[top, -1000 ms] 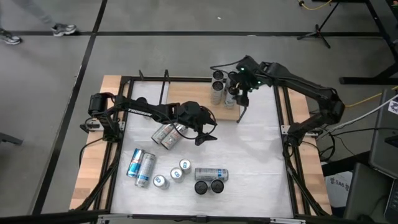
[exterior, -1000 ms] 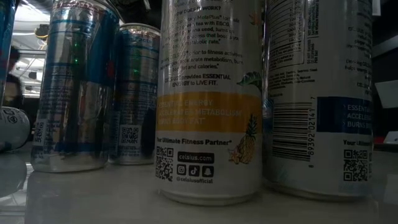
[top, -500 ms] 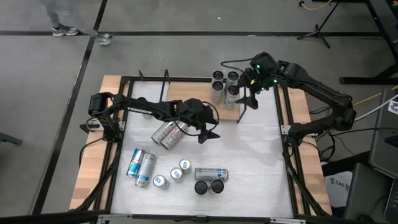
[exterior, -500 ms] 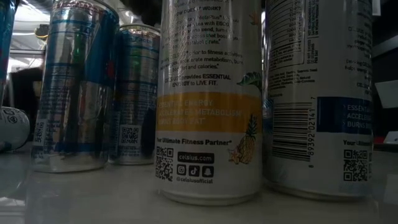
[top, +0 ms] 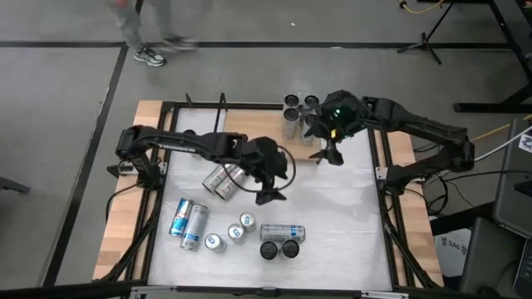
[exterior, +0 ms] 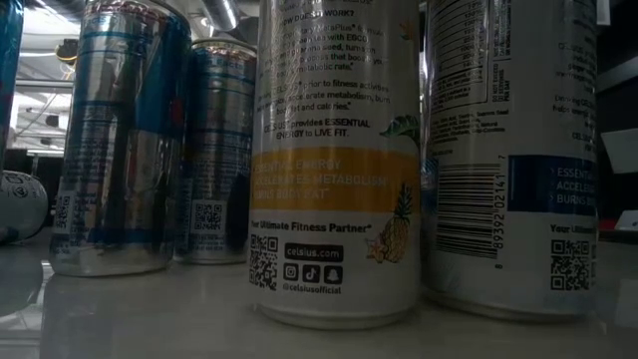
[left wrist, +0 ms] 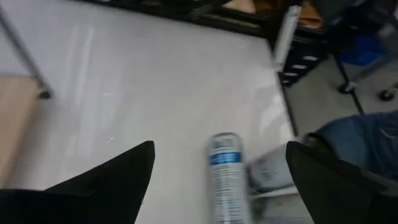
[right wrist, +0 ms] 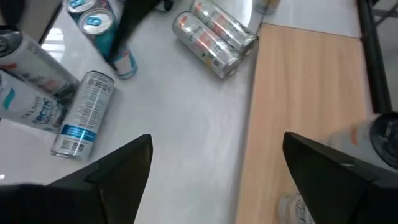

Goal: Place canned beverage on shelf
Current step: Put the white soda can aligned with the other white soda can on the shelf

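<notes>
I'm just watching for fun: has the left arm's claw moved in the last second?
Yes. In the high view the left gripper has slid away from the shelf, toward the can lying flat on the table.

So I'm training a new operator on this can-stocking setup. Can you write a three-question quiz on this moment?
1. True or false: the left gripper is holding a can.
2. How many cans stand on the shelf?
A. one
B. four
C. seven
3. Fill in: the two cans beside the left gripper are lying ____ on the table.

Key:
1. False; its fingers are open and empty over the table.
2. B; four cans stand at the shelf's right end, by the open right gripper.
3. Flat, side by side.
</notes>
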Robot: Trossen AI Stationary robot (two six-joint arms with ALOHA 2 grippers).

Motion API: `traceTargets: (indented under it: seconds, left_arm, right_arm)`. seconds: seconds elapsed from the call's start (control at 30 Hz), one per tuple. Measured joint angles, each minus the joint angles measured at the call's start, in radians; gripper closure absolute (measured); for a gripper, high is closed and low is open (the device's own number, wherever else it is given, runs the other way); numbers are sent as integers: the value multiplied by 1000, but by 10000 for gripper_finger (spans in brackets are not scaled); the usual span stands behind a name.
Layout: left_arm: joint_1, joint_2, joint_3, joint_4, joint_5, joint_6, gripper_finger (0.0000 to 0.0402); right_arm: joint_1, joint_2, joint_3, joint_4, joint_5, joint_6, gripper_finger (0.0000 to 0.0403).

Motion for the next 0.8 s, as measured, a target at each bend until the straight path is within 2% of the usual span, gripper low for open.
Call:
traceTargets:
  seconds: [0.1,0.2,0.53,0.8]
  left_arm:
    - [-62,-1,6,0,-6,-2,44]
    - [-132,0,6,-3,-53,-2,44]
    - [-368,10,6,2,-345,-3,44]
    - [-480,57,6,4,-454,-60,44]
  right_arm:
    - [22,0,0,1,4,0,52]
    - [36,0,0,0,4,0,52]
    - [37,0,0,-3,-1,1,52]
    - [37,0,0,-3,-2,1,52]
